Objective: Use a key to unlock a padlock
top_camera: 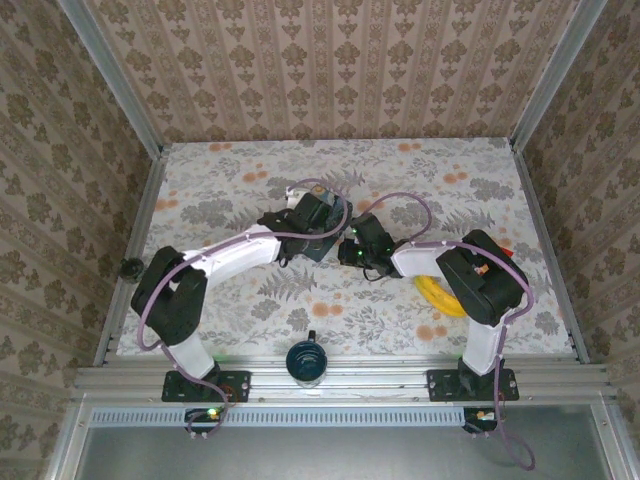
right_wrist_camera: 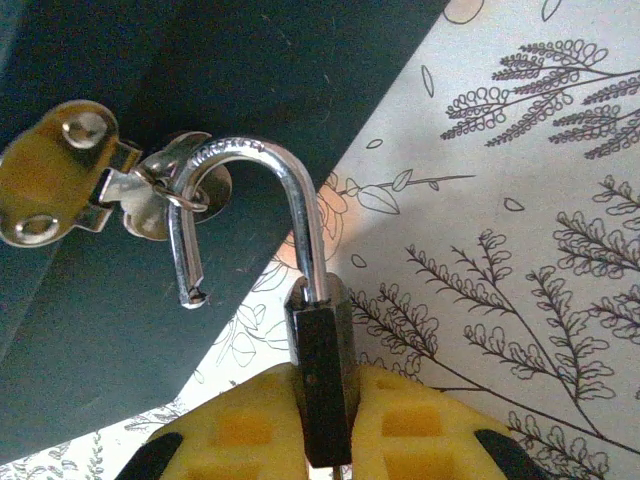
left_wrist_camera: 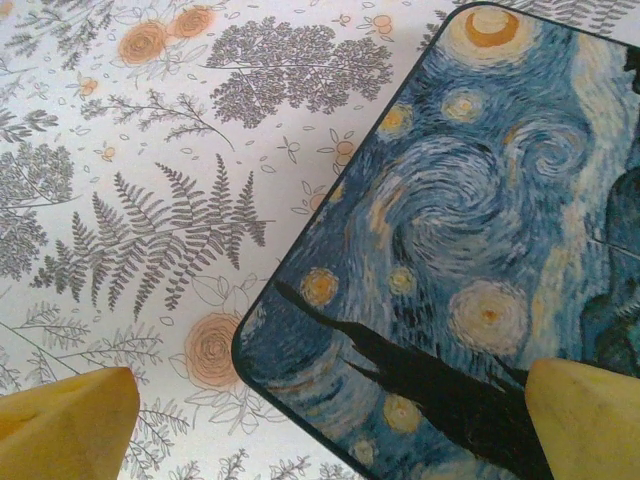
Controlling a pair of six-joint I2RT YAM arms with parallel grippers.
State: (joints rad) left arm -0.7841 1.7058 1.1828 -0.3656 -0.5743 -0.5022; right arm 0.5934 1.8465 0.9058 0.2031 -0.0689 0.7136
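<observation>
The right hand is clamped on the black padlock, whose open shackle hooks a metal ring on the blue box near the worktop's middle. The left hand gapes wide over the box.

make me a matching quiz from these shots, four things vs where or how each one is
Things:
1 padlock
2 left hand
3 mug
4 blue box

Place or state:
A wide open, above a corner of the box
B at the near edge of the table
C shackle open, black body pinched in the right hand
D mid-table, metal hasp on its side

Pairs: 1-C; 2-A; 3-B; 4-D
</observation>
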